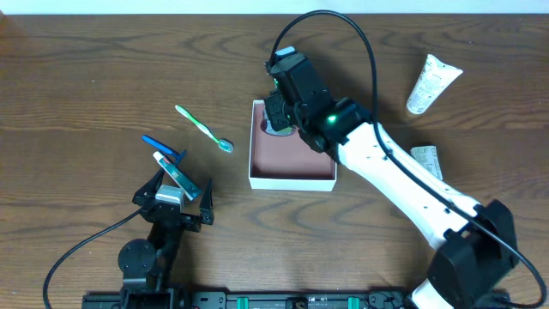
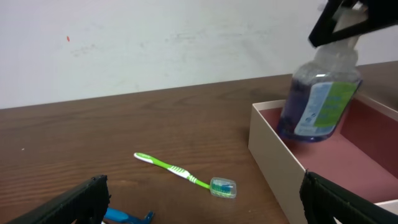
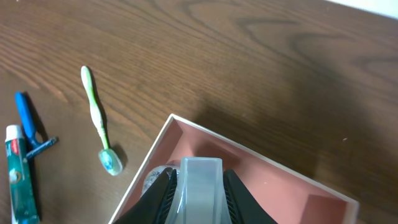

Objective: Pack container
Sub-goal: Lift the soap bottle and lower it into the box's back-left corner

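The container (image 1: 296,165) is a square white box with a reddish-brown floor, at the table's middle; it also shows in the left wrist view (image 2: 273,146) and the right wrist view (image 3: 261,180). My right gripper (image 3: 199,196) is shut on the clear cap of a mouthwash bottle (image 2: 320,102) with blue liquid and a green label. It holds the bottle tilted over the box's back left corner (image 1: 276,124), base at about the rim's height. My left gripper (image 2: 205,211) is open and empty, at the front left (image 1: 176,206).
A green toothbrush (image 1: 204,129) lies left of the box. A blue razor (image 1: 163,146) and a toothpaste tube (image 1: 176,176) lie just ahead of my left gripper. A white tube (image 1: 431,83) lies far right, and a small packet (image 1: 426,160) beside the right arm.
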Controlling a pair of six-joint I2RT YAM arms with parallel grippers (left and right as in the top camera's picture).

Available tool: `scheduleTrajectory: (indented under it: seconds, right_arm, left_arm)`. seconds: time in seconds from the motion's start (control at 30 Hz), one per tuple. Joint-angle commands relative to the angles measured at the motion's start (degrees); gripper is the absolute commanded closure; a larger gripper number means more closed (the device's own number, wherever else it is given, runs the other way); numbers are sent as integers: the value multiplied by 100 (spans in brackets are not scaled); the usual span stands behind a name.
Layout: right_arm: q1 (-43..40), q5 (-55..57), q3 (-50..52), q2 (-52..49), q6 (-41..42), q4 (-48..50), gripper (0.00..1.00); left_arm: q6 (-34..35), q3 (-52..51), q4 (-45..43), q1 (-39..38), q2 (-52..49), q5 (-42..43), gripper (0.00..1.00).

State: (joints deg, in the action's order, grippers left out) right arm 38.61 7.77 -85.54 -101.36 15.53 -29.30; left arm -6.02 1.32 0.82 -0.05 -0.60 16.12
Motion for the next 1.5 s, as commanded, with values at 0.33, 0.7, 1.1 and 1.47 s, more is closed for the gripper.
scheduleTrajectory:
  seconds: [0.33, 0.7, 1.1, 1.47]
  right_arm:
    - [46, 328, -136, -525, 671, 568, 97]
    - [44, 404, -136, -640, 562, 647, 96]
    - [46, 262, -136, -944, 350, 835, 94]
    - [46, 170, -136, -966, 146, 988, 49]
  left_arm:
    - [7, -109, 190, 20, 31, 15, 2]
    - [7, -109, 190, 20, 31, 15, 2]
    - [7, -109, 190, 20, 31, 15, 2]
    - [7, -109, 190, 20, 31, 15, 2]
